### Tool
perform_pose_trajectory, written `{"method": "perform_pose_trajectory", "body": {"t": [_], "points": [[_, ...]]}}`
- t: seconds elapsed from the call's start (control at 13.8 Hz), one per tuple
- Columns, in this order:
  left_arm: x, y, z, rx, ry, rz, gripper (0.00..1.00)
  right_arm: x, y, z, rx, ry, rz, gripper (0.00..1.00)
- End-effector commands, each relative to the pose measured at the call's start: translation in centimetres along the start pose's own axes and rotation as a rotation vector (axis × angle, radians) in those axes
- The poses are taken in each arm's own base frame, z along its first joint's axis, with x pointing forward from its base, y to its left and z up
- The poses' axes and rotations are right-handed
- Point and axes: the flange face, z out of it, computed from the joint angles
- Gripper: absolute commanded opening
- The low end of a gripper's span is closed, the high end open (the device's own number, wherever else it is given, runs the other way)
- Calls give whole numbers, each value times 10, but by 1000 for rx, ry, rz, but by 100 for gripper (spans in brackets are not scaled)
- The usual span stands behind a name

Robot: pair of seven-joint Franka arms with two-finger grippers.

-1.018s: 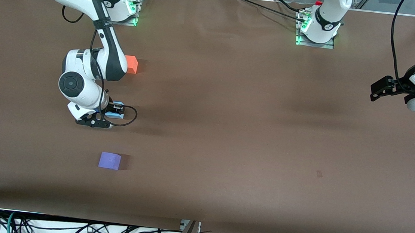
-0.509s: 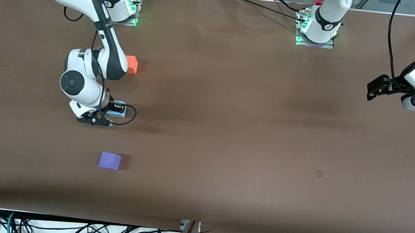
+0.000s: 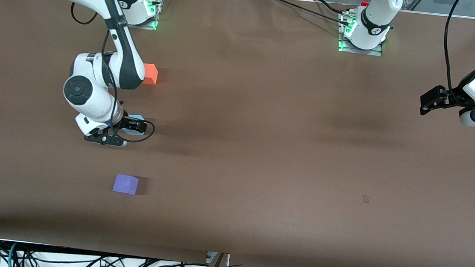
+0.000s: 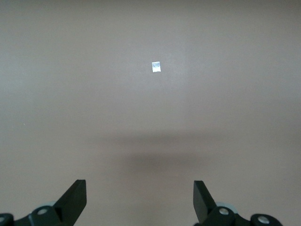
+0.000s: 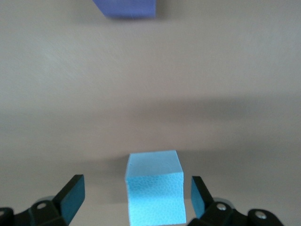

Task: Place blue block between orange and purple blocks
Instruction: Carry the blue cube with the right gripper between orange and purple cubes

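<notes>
Over the blue block [image 5: 154,190], right gripper [image 5: 136,197] spread, left arm waiting

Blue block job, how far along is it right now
Looks done: the blue block sits on the table between the orange block and the purple block. In hand: the right gripper is open around the blue block, fingers apart from its sides. Left: only backing that gripper away, it seems. The left gripper waits open over bare table at its own end.
</notes>
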Motion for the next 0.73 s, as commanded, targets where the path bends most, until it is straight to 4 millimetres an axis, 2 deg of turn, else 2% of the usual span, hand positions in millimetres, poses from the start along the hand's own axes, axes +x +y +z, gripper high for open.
{"method": "perform_pose_trajectory", "body": {"t": [0.0,0.15,0.36,0.51,0.65], "points": [[3,1,-6,-15,5,-2,100,19,3,-67,17,-8,-22,100],[3,1,-6,-15,5,-2,100,35,13,-122,6,-30,-71,100],[3,1,-6,-15,5,-2,100,38,23,-186,-11,-96,-152,100],[3,1,-6,-15,5,-2,100,38,32,-217,-13,-96,-140,100],[3,1,-6,-15,5,-2,100,36,51,-244,-9,-91,-96,100]]}}
